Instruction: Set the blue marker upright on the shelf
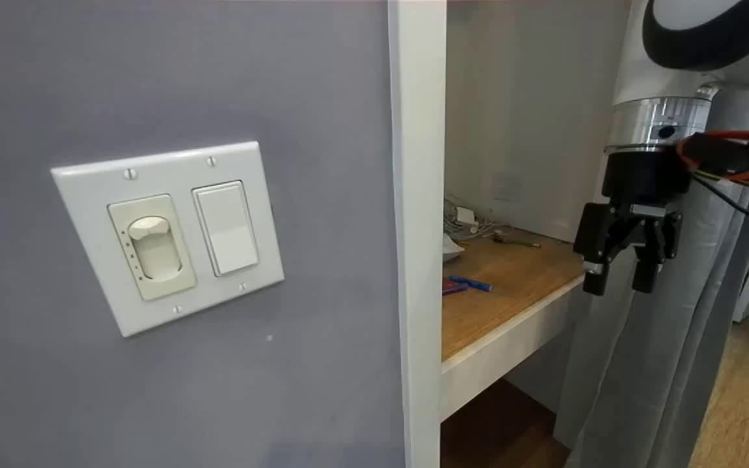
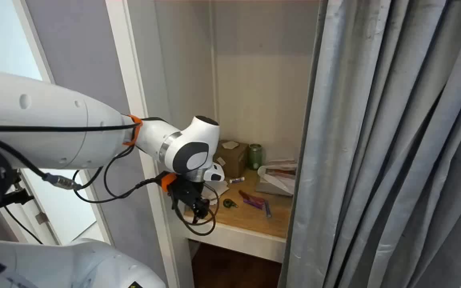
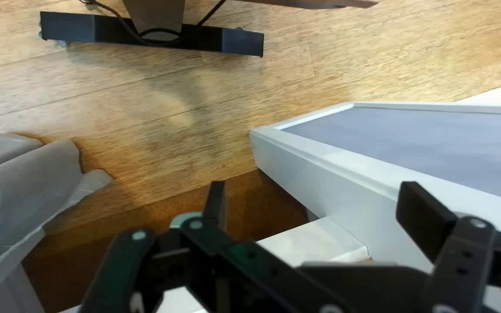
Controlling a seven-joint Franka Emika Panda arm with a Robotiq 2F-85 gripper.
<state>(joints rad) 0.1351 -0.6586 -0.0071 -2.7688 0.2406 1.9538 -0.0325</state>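
The hand point(image 1: 620, 279) points downward near the front edge point(image 2: 240, 243) of the wooden shelf worktop point(image 1: 524, 276), its two fingers point(image 3: 216, 204) spread wide apart. The blue marker point(image 1: 471, 283) lies on its side on the worktop, well apart from the hand and to its left in an exterior view. A purple marker point(image 1: 455, 290) lies just beside the blue marker; contact between the two cannot be confirmed. In an exterior view, a small green object point(image 2: 229, 203) lies on the worktop to the right of the hand. Farther back than the hand stand a cardboard box point(image 2: 234, 162) and, just beside it, a green glass jar point(image 2: 255, 156). A grey curtain point(image 2: 366, 140) hangs to the right of the hand. In the wrist view, the front edge shows between the fingers, with wooden floor point(image 3: 146, 104) beyond them.
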